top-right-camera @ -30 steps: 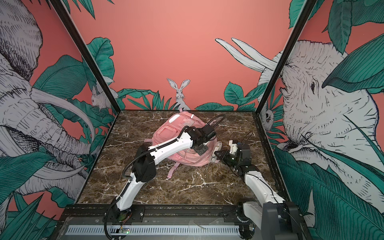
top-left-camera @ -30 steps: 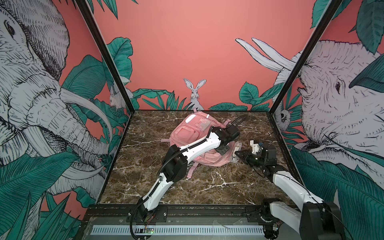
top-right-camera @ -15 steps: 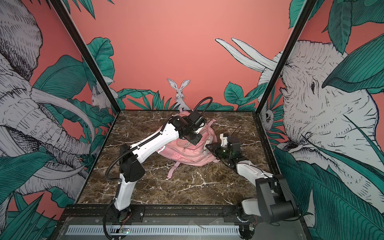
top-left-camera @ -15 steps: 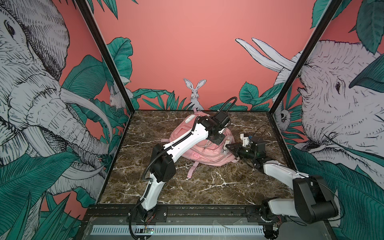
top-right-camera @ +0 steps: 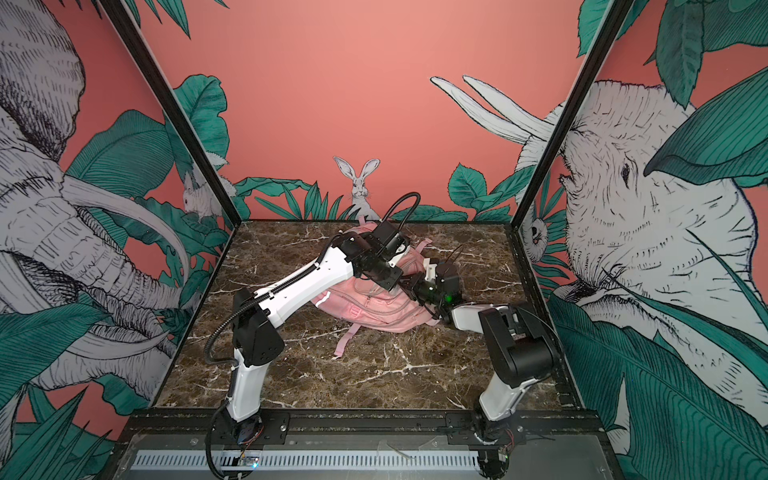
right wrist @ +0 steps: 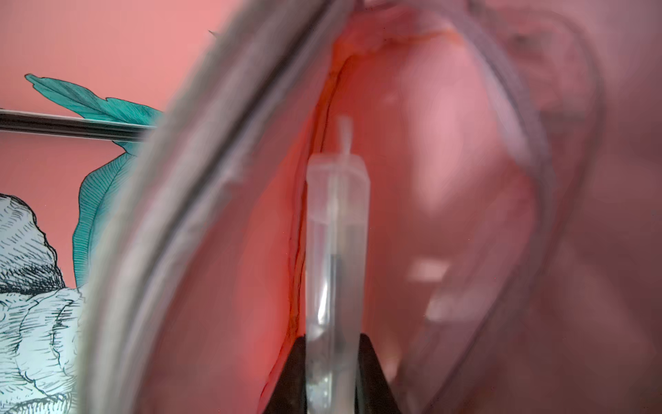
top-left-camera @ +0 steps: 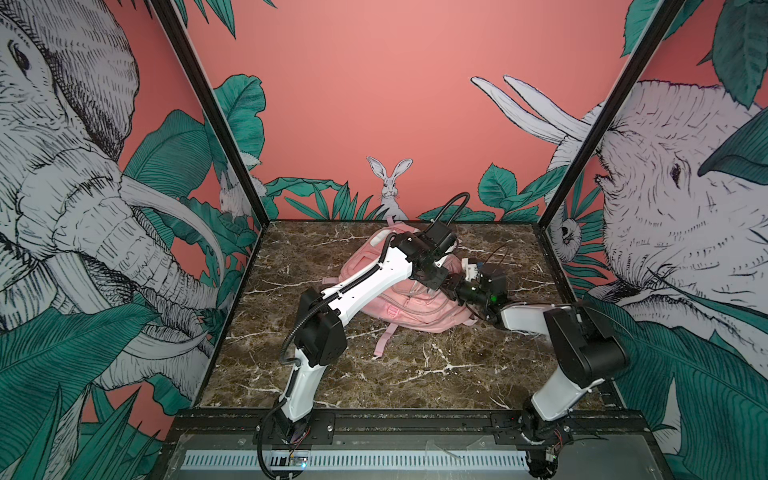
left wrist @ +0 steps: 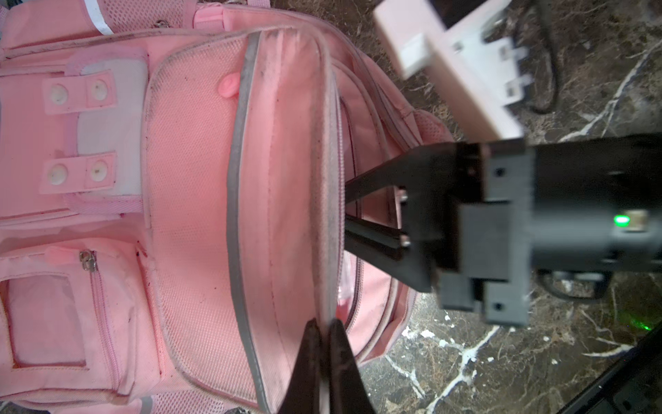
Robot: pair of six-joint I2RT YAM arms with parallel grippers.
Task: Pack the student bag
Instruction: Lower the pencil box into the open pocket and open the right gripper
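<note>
1. The left claw [left wrist: 324, 346] is closed, pinching the rim [left wrist: 327, 179] of the bag's [top-left-camera: 409, 309] open compartment between its fingertips.
2. The right claw [right wrist: 333, 349] grips a clear tube [right wrist: 336, 233], which points straight out from its jaws.
3. That claw and the tube sit inside the pink compartment. In the left wrist view, its fingers [left wrist: 376, 175] pass in under the pinched rim.
4. The bag lies flat on the counter [top-left-camera: 415, 374], front pockets up, near the middle toward the back wall in both top views.
5. A strap [top-left-camera: 384, 340] trails from the bag toward the front of the counter.
6. Both arms meet over the bag's right side.
</note>
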